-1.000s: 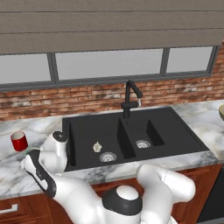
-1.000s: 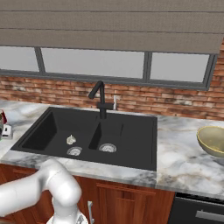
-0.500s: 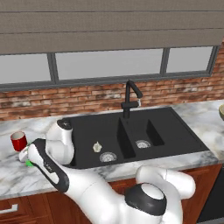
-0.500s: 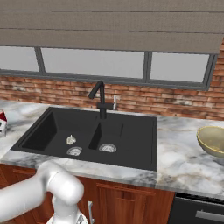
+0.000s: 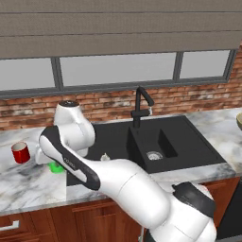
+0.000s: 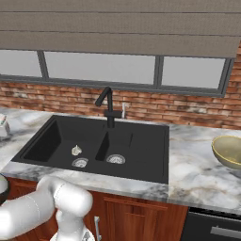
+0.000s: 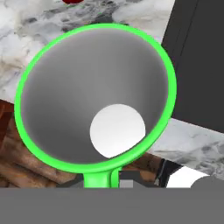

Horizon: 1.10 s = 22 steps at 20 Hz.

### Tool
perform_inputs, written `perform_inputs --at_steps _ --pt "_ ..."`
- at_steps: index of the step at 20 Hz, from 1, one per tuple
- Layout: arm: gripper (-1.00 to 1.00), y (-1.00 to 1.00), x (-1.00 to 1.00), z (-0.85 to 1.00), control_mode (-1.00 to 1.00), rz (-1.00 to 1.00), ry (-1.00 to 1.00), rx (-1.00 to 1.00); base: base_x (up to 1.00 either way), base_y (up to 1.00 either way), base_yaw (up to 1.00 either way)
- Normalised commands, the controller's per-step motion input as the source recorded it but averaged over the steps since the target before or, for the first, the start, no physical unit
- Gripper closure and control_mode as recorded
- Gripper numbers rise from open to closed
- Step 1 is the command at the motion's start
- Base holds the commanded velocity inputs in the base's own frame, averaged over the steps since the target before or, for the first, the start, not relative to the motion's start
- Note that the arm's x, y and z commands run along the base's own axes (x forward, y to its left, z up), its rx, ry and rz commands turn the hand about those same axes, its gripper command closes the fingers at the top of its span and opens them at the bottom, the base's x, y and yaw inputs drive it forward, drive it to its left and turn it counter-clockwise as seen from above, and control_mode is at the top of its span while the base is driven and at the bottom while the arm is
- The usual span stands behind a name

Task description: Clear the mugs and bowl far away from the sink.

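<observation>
1. at the far left of the marble counter (image 5: pixel 28 184), the red mug (image 5: pixel 21 152) is being shown standing upright, well apart from the sink (image 5: pixel 156 142).
2. just to its right, the green mug (image 5: pixel 56 167) is being seen as a small patch of bright green at the sink's left edge, mostly covered by the white arm (image 5: pixel 75 156) that is being bent over it.
3. in the hand view, the green mug (image 7: pixel 94 94) is being looked into from straight above; its pale grey inside and white bottom are being shown, with its handle (image 7: pixel 98 178) being pointed toward the lower edge of the view.
4. the gripper is being clenched on the green mug's handle.
5. in the middle, the black two-basin sink (image 6: pixel 94 146) and its faucet (image 6: pixel 107 107) are being shown against the brick wall (image 6: pixel 188 110).
6. at the far right, the olive-tan bowl (image 6: pixel 228 151) is being cut off by the edge of the right base view, resting on the counter (image 6: pixel 193 164) apart from the sink.
</observation>
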Motion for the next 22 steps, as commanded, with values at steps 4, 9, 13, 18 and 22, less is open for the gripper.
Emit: perform_inputs --at_steps 4,9,13,18,22 --pt "1.00 -1.00 -0.51 0.17 -1.00 0.00 -0.01 -0.34 0.00 0.00 0.00" --pt "1.00 -1.00 -0.82 0.46 -1.00 0.00 -0.01 -0.05 0.00 0.00 0.00" --pt "1.00 -1.00 -0.71 0.51 -1.00 0.02 -0.06 0.01 0.00 0.00 0.00" --pt "1.00 -0.98 -0.20 0.24 -1.00 0.11 -0.17 0.02 0.00 0.00 0.00" --pt "1.00 -0.75 0.00 0.52 -1.00 0.16 -0.31 0.00 0.00 0.00 0.00"
